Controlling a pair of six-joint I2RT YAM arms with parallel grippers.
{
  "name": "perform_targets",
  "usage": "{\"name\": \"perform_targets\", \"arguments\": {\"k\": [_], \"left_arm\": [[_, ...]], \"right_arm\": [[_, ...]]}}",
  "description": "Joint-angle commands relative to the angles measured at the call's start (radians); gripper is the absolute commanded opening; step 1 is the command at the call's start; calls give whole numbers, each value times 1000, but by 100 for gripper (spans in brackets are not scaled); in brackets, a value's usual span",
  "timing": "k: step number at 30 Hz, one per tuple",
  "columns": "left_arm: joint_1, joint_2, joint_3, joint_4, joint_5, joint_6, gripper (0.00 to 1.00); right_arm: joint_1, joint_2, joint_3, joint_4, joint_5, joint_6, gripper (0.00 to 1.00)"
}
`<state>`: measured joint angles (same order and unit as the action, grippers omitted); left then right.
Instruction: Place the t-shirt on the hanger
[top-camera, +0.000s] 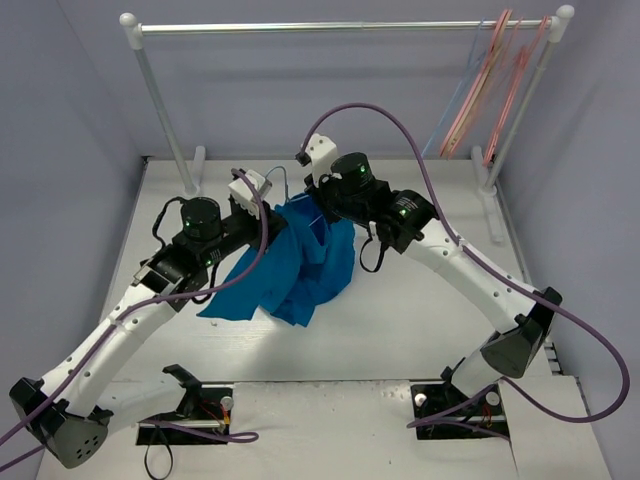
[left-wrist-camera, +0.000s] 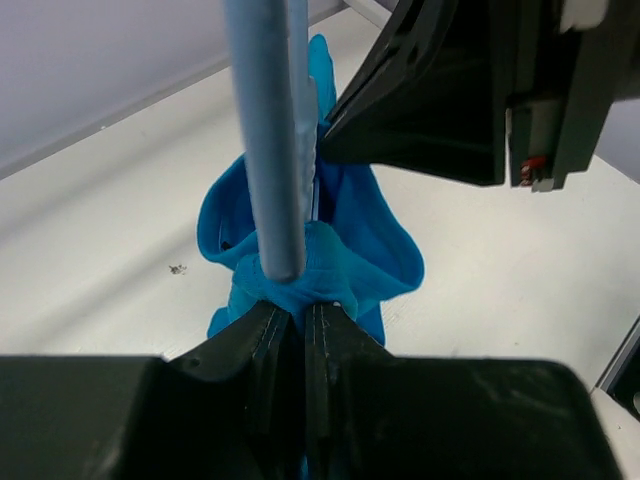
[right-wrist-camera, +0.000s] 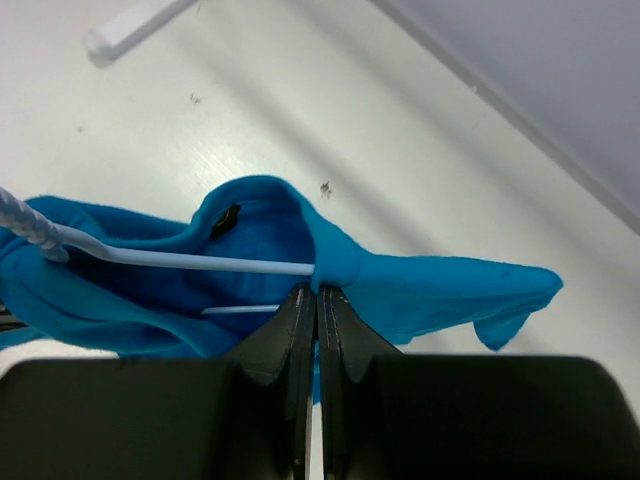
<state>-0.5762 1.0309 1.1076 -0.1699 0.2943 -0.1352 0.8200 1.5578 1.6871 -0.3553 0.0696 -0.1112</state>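
The blue t-shirt (top-camera: 300, 262) hangs bunched between my two grippers above the middle of the table. My left gripper (top-camera: 274, 210) is shut on a fold of the t-shirt (left-wrist-camera: 340, 240); the light-blue hanger wire (left-wrist-camera: 265, 150) runs down to the jaws (left-wrist-camera: 303, 306), and I cannot tell whether it is pinched too. My right gripper (top-camera: 322, 205) is shut on the t-shirt's collar edge (right-wrist-camera: 330, 262) at its jaws (right-wrist-camera: 318, 292), where the hanger wire (right-wrist-camera: 200, 262) goes into the fabric. The hanger's hook (top-camera: 283, 182) pokes up between the grippers. The right gripper's body (left-wrist-camera: 470, 90) is close in the left wrist view.
A clothes rail (top-camera: 330, 27) on two posts (top-camera: 165, 110) spans the back of the white table (top-camera: 420, 310). Several pink and salmon hangers (top-camera: 490, 90) hang at its right end. A rail foot (right-wrist-camera: 130, 25) shows in the right wrist view. Purple cables (top-camera: 420, 150) loop over the arms.
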Motion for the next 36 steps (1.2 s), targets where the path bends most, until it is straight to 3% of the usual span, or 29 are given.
{"name": "perform_targets", "arguments": {"k": [1, 10, 15, 16, 20, 23, 36], "left_arm": [[-5, -38, 3, 219, 46, -21, 0], [-5, -81, -149, 351, 111, -38, 0], [-4, -106, -202, 401, 143, -12, 0], [-4, -123, -215, 418, 144, -11, 0], [-4, -153, -270, 480, 143, -12, 0], [-2, -166, -288, 472, 154, 12, 0], [-2, -210, -256, 328, 232, 88, 0]], "right_arm": [[10, -74, -24, 73, -54, -16, 0], [25, -139, -128, 88, -145, -28, 1], [27, -154, -141, 72, -201, -45, 7], [27, -154, -138, 62, -199, -50, 9], [22, -176, -132, 10, -188, -74, 40], [5, -211, -130, -19, -183, -100, 49], [-263, -307, -121, -135, -430, -318, 52]]}}
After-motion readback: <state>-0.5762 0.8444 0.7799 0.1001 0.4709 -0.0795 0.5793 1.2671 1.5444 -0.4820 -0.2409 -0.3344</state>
